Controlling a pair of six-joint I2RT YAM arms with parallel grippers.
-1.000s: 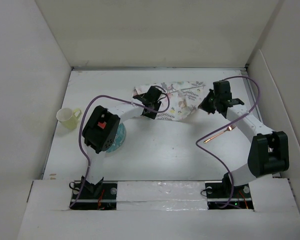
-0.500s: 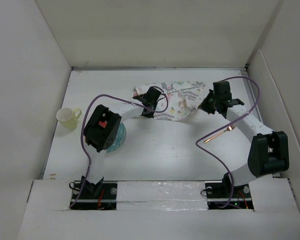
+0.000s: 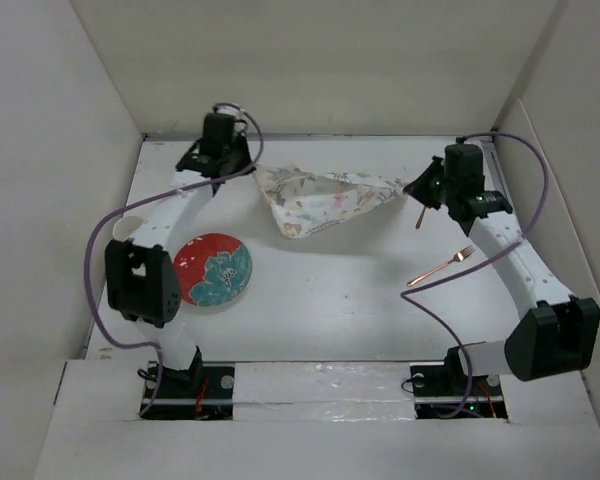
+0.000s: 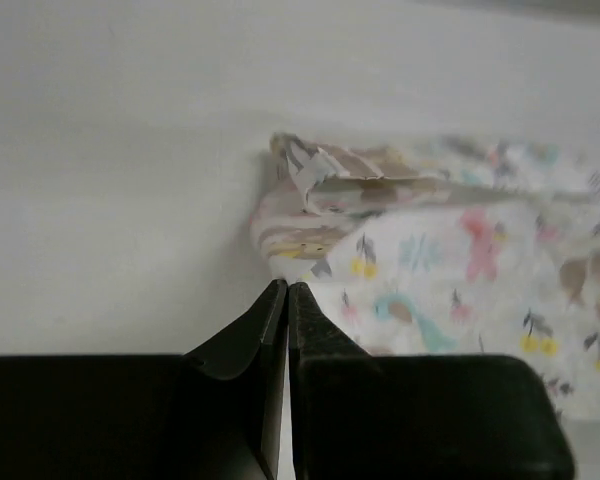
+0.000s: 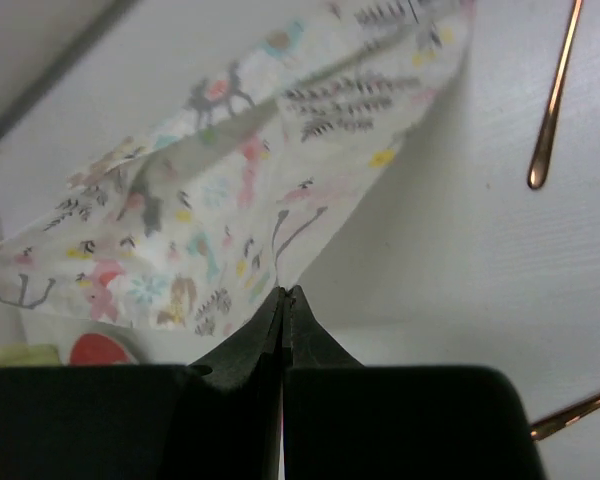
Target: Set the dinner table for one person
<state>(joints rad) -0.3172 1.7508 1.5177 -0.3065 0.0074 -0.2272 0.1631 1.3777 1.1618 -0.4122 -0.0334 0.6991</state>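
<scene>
The floral placemat (image 3: pixel 315 203) hangs stretched between both grippers over the far part of the white dinner table (image 3: pixel 330 310). My left gripper (image 3: pixel 250 167) is shut on the cloth's left corner. In the left wrist view the jaws (image 4: pixel 287 287) meet at the crumpled edge of the placemat (image 4: pixel 430 250). My right gripper (image 3: pixel 410 187) is shut on the right corner. The right wrist view shows the jaws (image 5: pixel 285 292) pinching the placemat (image 5: pixel 230 190), which sags away from them.
A red and teal plate (image 3: pixel 213 270) lies at the near left. A pale yellow cup (image 3: pixel 128 226) sits partly behind the left arm. A copper spoon (image 3: pixel 420 213) and fork (image 3: pixel 442 267) lie at the right, also in the right wrist view: spoon (image 5: pixel 555 100), fork (image 5: pixel 577 410).
My left gripper closed on the placemat's corner and swung to the far left. The right gripper rose. The cloth is now pulled out between them, with more of the plate and spoon in view.
</scene>
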